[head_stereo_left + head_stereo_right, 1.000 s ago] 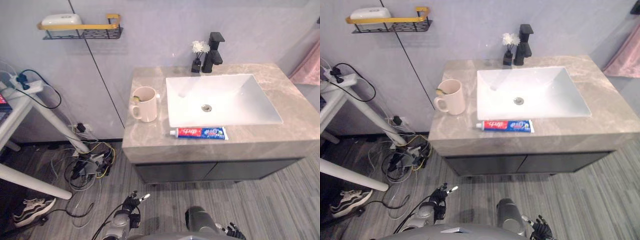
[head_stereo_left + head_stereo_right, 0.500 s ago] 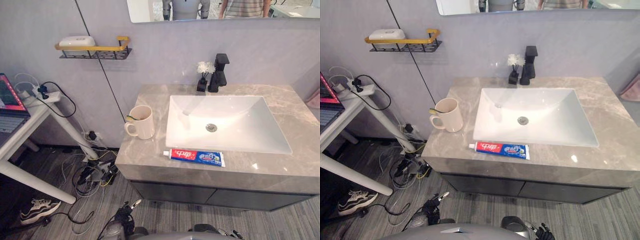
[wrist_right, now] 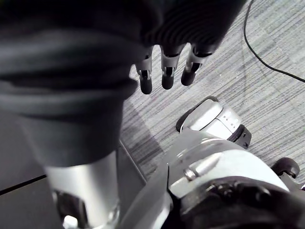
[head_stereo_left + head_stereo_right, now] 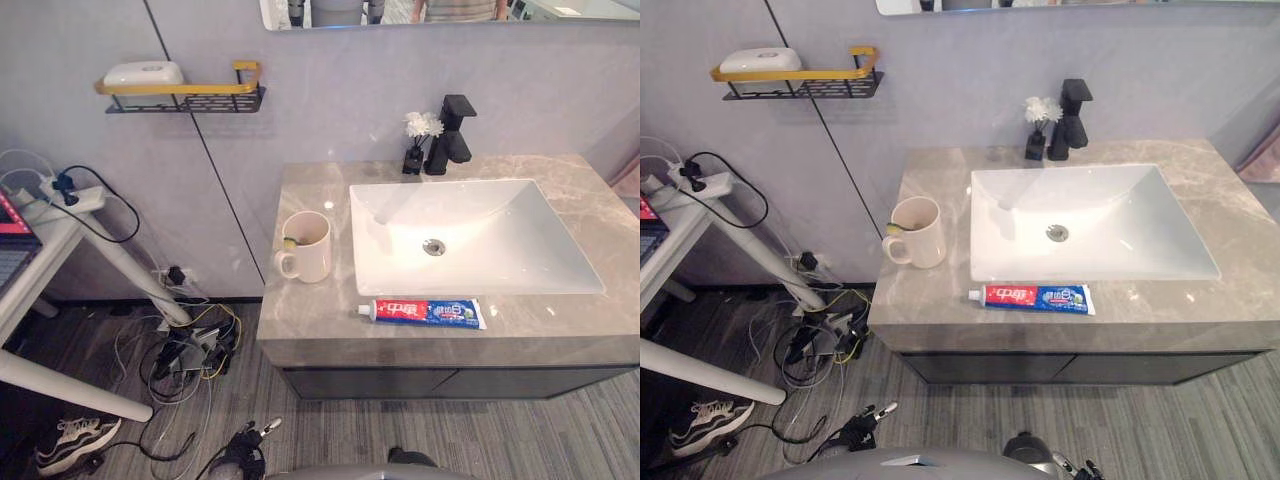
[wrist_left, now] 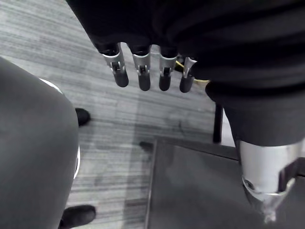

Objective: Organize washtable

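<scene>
L hand [image 5: 141, 71] hung low over floor [image 5: 109, 114], fingers straight & relaxed, nothing in it; R hand [image 3: 167, 71] likewise loose-fingered & empty. Task items sat well above & ahead of both hands on washtable top [image 4: 310, 315]. Toothpaste tube [image 4: 425, 313] lay flat near front edge, just before sink [image 4: 470, 240], more to R hand's side. Mug [image 4: 305, 247] stood upright beside sink, up from L hand, w/ small yellow-green thing [image 4: 290, 242] at rim, too small to ID. No step begun yet, prob. Risks: a hand rising from below could clip front edge or sweep tube off, as tube lay so close to it; flat tube gives little to pinch, so fingers might skid it into sink; a careless L reach could tip mug.
</scene>
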You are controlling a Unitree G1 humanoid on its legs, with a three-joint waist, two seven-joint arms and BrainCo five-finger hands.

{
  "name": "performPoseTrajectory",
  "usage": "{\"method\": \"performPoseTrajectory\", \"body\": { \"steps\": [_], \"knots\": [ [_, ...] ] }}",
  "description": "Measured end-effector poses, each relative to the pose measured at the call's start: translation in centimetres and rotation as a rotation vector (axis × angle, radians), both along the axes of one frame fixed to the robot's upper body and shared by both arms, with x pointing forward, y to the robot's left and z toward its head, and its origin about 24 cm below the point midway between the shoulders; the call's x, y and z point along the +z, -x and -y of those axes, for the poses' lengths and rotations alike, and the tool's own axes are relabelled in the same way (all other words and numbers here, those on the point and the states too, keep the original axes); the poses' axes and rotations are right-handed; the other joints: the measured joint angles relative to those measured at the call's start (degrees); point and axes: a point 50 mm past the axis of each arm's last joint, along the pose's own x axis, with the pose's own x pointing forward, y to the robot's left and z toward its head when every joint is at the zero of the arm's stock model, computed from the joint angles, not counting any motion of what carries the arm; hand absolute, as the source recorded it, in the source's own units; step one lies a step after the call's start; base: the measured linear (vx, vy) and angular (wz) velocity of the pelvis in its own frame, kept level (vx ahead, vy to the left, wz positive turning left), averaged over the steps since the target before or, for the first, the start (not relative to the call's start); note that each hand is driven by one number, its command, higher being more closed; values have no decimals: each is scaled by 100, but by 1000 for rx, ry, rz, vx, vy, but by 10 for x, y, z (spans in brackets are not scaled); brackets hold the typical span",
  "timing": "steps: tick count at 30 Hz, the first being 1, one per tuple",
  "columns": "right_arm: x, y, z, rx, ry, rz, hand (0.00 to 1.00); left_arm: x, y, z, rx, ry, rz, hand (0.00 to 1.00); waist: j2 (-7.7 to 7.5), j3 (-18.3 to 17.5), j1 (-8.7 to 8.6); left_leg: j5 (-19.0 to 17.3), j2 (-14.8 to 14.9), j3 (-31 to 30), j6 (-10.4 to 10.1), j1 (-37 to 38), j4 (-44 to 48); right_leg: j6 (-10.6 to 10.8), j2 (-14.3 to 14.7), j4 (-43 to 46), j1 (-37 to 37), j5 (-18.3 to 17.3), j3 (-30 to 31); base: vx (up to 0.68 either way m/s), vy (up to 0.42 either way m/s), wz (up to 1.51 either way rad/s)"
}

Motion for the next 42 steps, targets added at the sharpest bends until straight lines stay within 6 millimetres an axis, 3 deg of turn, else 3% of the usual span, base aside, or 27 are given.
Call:
{"method": "performPoseTrajectory", "body": {
  "steps": [8, 14, 19, 22, 23, 24, 26, 27, 28, 29, 30, 32, 33, 35, 36, 38, 42],
  "knots": [
    [0, -2, 0, 43, 9, -6, 0, 0, 0, 0, 41, 11, 8, 0, -40, -27, 24, 0, 13, -57, 0, 75, -54, -15, 13, -158, 154, 16, -78, 54, -14, 3],
    [0, -3, -4, 88, 11, -11, 0, 0, 6, -11, 181, 3, 13, 0, -187, -110, 134, 26, -4, -226, 18, 68, -49, -9, -38, -190, 224, 35, -278, -50, 9, 13],
    [-1, -1, -5, 95, 14, -17, 0, 2, 23, -30, 430, -23, 23, 0, -244, -153, 151, 148, -27, -416, 31, -13, -113, -5, -68, -258, 232, 54, -442, -53, 3, 19],
    [-1, 1, -5, 92, 16, -21, 0, 17, 13, -50, 555, -60, 160, 0, -246, -158, 150, 220, -24, -544, 27, -77, -152, -12, -73, -254, 233, 54, -585, -36, -16, 24],
    [0, 2, -5, 91, 17, -23, 0, 26, 4, -59, 585, -78, 236, 0, -240, -162, 152, 242, -24, -619, 28, -127, -147, -15, -73, -252, 230, 53, -628, -33, -17, 34],
    [0, 2, -4, 93, 19, -22, 0, 48, -12, -74, 621, -121, 389, 0, -239, -162, 166, 267, -21, -674, 28, -173, -148, -19, -71, -247, 227, 53, -685, -28, -18, 29],
    [0, 2, -3, 97, 22, -21, 0, 74, -25, -89, 655, -169, 537, 0, -220, -169, 200, 271, -17, -711, 28, -188, -144, -28, -66, -235, 236, 60, -713, -10, -13, 13],
    [0, 4, -2, 98, 24, -24, 0, 101, -36, -101, 710, -215, 686, 0, -188, -200, 264, 271, -17, -715, 28, -194, -141, -30, -67, -230, 236, 61, -717, 2, -8, 4],
    [0, 4, -2, 98, 23, -24, 0, 113, -40, -106, 724, -240, 744, 0, -184, -208, 284, 271, -17, -719, 28, -192, -139, -30, -67, -226, 242, 61, -717, 5, -4, 4],
    [0, 4, -1, 102, 21, -22, 0, 138, -46, -113, 735, -291, 856, 0, -183, -213, 294, 270, -18, -738, 28, -193, -137, -31, -70, -224, 294, 61, -736, 5, -4, 6],
    [1, 4, -1, 104, 19, -20, 0, 151, -50, -116, 726, -323, 909, 0, -164, -204, 293, 270, -19, -762, 29, -191, -136, -32, -71, -230, 314, 61, -751, 9, -5, 9],
    [1, 2, -1, 111, 16, -4, 0, 207, -61, -116, 642, -477, 1126, 0, -185, -223, 303, 269, -19, -791, 27, -209, -117, -51, -71, -206, 333, 47, -759, 8, -4, 9],
    [1, 1, -1, 115, 12, 3, 0, 221, -63, -114, 611, -520, 1180, 0, -181, -221, 304, 269, -19, -801, 27, -211, -111, -55, -71, -193, 332, 43, -762, -3, -3, 6],
    [2, 1, -1, 118, 7, 15, 0, 271, -73, -93, 494, -622, 1392, 0, -166, -225, 300, 267, -20, -835, 25, -221, -75, -66, -71, -160, 342, 32, -775, -15, -3, 6],
    [2, 1, -1, 118, 5, 16, 0, 283, -76, -85, 450, -645, 1450, 0, -160, -223, 297, 267, -20, -853, 25, -228, -63, -69, -72, -158, 352, 30, -794, -29, -6, 12],
    [2, 1, 0, 123, -3, 22, 0, 322, -86, -47, 259, -653, 1677, 0, -130, -219, 275, 267, -20, -952, 25, -236, -20, -89, -76, -122, 423, -13, -896, -39, -8, 21],
    [3, 3, 6, 135, -1, 22, 0, 348, -93, 3, -28, -552, 1884, 0, -27, -283, 265, 268, -8, -992, 24, -220, -23, -93, -62, -52, 428, -58, -911, -30, -8, 6]
  ]
}}
